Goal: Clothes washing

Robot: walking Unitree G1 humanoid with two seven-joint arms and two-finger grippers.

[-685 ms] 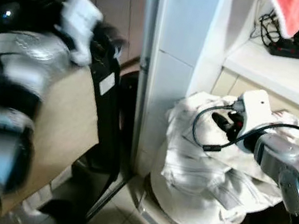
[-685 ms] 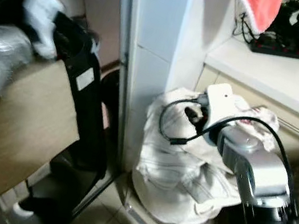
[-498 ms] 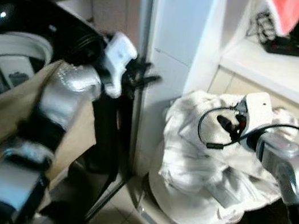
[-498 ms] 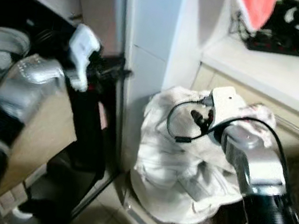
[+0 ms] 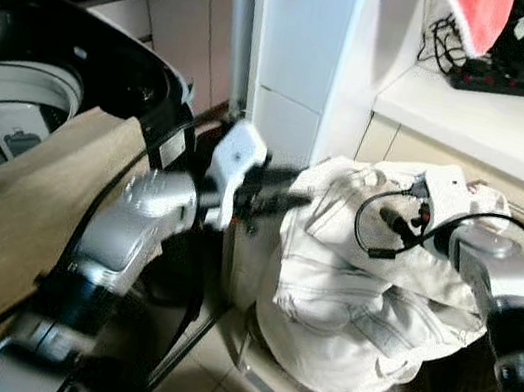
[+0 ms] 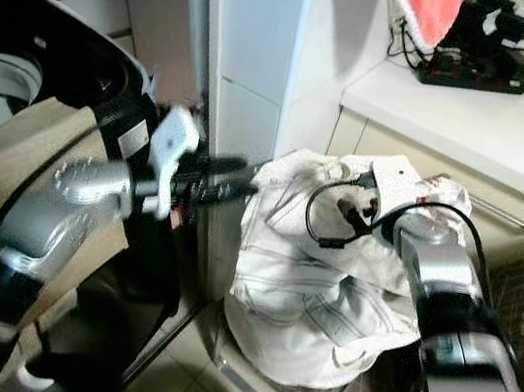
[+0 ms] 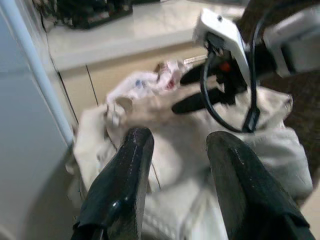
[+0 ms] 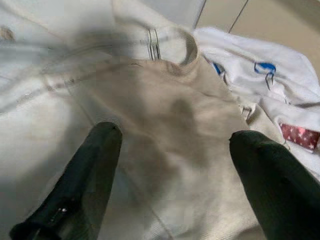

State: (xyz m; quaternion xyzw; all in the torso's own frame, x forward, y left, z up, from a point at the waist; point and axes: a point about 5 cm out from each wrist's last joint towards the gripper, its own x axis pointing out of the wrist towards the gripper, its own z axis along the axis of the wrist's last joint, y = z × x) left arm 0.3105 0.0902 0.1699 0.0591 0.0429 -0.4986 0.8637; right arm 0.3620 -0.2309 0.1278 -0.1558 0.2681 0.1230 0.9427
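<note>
Clothes (image 5: 356,294), a heap of white and cream garments, sit piled on the floor at the foot of the white pillar (image 5: 298,50), and we take that heap as our landmark. Far to its left we see the open top-loading washing machine (image 5: 15,102), with a flat tan board in front of it. Between machine and heap our left arm reaches across, and the left tool (image 7: 175,165) hovers just short of the heap's left side, its two black fingers (image 7: 122,185) parted with nothing between them. Over the top of the heap our right tool (image 8: 175,165) points down at a cream garment (image 8: 175,120), its fingers (image 8: 85,175) spread wide and holding nothing. Above and to the right of the heap runs a white desk (image 5: 499,116) carrying a black power strip (image 5: 496,80), with a red cloth (image 5: 472,15) hanging nearby.
</note>
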